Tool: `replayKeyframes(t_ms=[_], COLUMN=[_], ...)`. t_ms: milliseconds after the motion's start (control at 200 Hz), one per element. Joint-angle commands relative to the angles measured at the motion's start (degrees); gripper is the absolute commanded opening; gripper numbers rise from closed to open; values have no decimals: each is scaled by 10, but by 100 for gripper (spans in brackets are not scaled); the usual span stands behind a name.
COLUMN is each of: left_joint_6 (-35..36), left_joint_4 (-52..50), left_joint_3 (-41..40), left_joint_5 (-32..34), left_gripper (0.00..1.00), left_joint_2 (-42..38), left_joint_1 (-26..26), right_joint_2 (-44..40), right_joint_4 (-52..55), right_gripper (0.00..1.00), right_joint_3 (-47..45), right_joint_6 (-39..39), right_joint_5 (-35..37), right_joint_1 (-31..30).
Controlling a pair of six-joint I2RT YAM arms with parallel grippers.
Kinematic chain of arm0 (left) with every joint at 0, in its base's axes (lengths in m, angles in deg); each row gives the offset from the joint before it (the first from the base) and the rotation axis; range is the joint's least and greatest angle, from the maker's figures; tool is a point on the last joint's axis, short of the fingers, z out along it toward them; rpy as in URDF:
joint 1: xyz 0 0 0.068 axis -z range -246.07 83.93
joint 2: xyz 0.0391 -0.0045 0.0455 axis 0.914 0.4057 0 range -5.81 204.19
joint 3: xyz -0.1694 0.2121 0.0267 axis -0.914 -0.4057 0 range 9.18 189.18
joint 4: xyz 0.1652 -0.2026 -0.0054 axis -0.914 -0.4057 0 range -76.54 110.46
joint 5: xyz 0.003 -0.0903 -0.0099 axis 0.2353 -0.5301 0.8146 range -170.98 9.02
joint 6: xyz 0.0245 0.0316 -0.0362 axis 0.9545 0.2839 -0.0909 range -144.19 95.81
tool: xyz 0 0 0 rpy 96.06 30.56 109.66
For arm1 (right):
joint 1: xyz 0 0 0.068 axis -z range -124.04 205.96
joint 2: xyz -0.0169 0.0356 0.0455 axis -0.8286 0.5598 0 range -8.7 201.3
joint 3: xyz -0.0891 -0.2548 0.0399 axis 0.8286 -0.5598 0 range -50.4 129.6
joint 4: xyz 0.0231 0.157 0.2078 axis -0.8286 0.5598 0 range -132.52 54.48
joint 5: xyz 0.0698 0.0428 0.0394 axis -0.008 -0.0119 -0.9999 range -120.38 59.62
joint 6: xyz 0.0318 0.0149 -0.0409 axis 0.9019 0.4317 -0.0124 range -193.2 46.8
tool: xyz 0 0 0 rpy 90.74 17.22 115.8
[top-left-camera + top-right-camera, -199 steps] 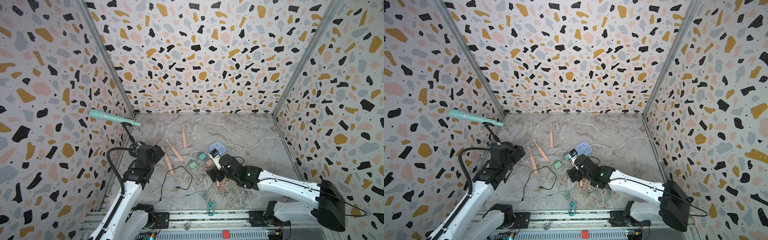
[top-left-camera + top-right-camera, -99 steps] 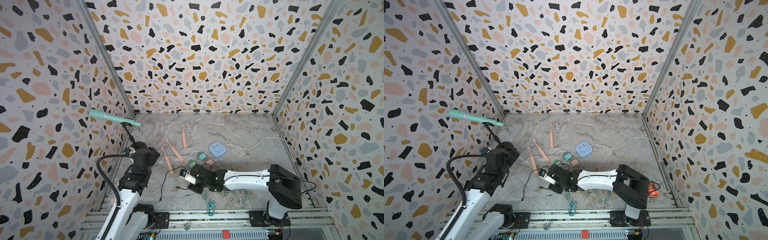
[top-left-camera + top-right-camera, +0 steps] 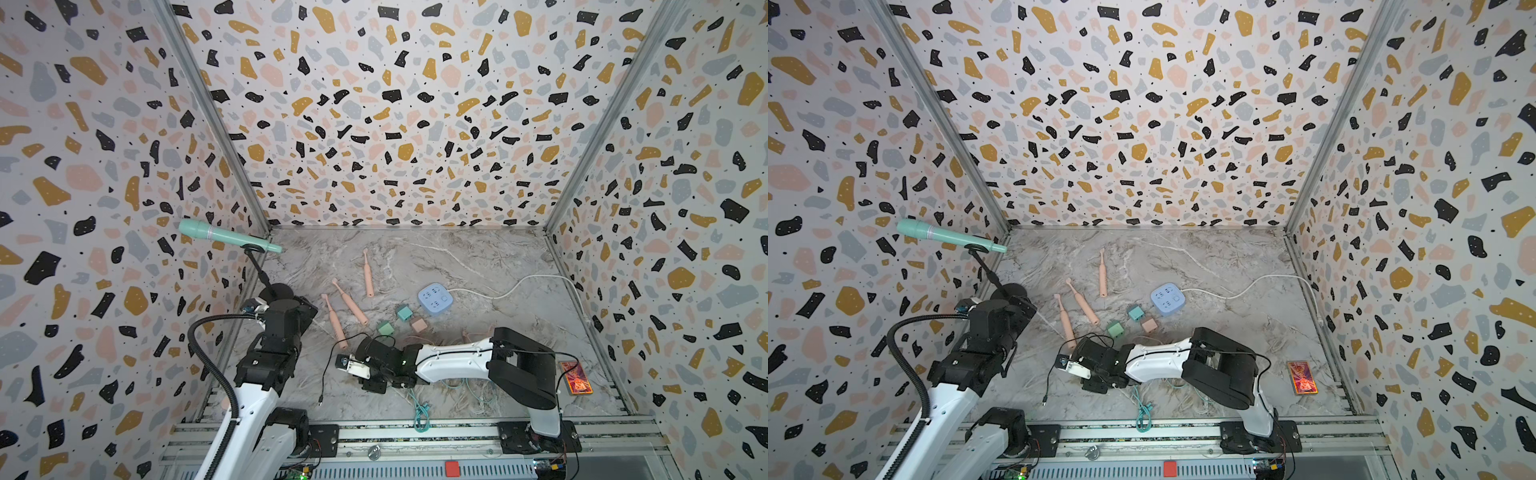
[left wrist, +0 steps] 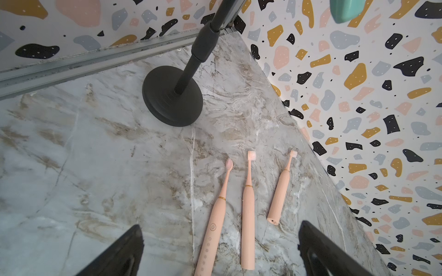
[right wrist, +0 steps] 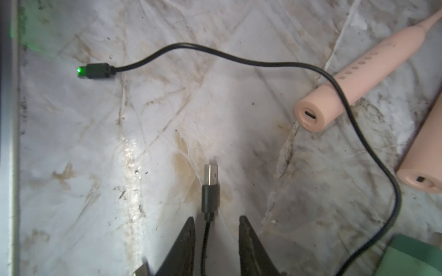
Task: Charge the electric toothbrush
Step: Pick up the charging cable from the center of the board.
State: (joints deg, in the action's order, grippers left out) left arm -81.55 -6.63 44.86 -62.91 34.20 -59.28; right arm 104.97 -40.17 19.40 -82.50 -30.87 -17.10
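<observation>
Nothing is plugged in yet. Right gripper (image 5: 216, 218) straddles the cable (image 5: 263, 63), jaws close but not pinching; left gripper (image 4: 220, 225) gapes, toothbrushes (image 4: 248, 215) just ahead.

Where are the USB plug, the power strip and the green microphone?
USB plug (image 5: 211, 175): right wrist view, on its metal shell.
power strip (image 3: 435, 298): in a top view, its top face.
green microphone (image 3: 216, 234): in a top view, on its barrel.

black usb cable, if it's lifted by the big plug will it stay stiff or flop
Probably floppy and light: the thin black cable lies in loose curves, so its tail should dangle. It crosses a pink toothbrush, so pulling may nudge that.
</observation>
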Motion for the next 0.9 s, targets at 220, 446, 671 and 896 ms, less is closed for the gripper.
replayKeyframes(t_ms=[220,446,671,896], left_joint_6=[0,-2,-4,-7], left_joint_4=[3,6,6,-7], left_joint_3=[-13,-17,-15,10], left_joint_5=[-7,-13,-21,-38], left_gripper=[100,100,99,99], left_joint_2=[-7,-6,-6,0], left_joint_1=[-5,-7,-7,-8], right_joint_2=[27,37,16,-137], right_joint_4=[26,42,50,24], right_gripper=[25,14,0,0], right_joint_3=[46,59,55,-7], right_joint_6=[-5,-5,5,28], right_joint_5=[1,1,-4,10], right_joint_1=[-3,-3,-3,-3])
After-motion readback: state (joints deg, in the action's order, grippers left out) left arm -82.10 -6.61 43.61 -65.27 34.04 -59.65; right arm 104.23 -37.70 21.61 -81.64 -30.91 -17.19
